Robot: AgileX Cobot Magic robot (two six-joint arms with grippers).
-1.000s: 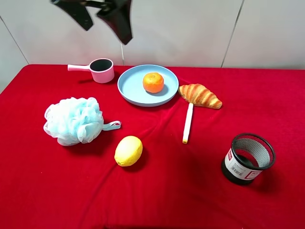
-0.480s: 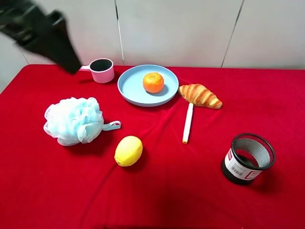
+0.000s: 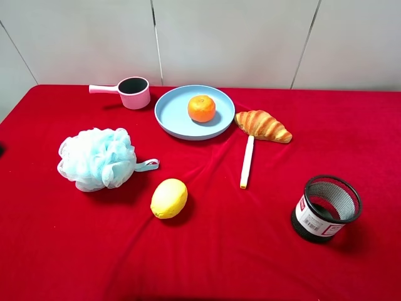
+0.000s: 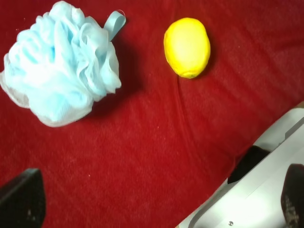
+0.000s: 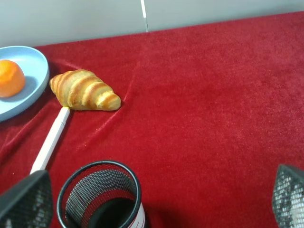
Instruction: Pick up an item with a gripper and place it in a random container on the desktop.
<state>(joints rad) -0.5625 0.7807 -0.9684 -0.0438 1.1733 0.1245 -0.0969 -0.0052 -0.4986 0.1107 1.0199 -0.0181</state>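
Observation:
The orange [image 3: 201, 108] rests on the light-blue plate [image 3: 172, 113] at the back middle of the red table; both also show at the edge of the right wrist view, orange [image 5: 9, 78] on plate [image 5: 33, 71]. No arm shows in the exterior high view. My left gripper [image 4: 156, 199] is open and empty, its black fingertips [image 4: 21, 202] spread wide above the cloth near the table's edge. My right gripper [image 5: 156, 199] is open and empty, its fingertips [image 5: 289, 197] wide apart above the black mesh cup.
A pink handled cup [image 3: 133, 92] stands left of the plate. A croissant [image 3: 263, 125] and a white pen [image 3: 247, 162] lie right of it. A light-blue bath pouf [image 3: 97, 158] and a yellow lemon [image 3: 168, 198] lie front left. A black mesh cup [image 3: 326, 208] stands front right.
The left arm, high above the pink cup a second ago, swung left and has left the exterior view. The orange and the other objects have not moved.

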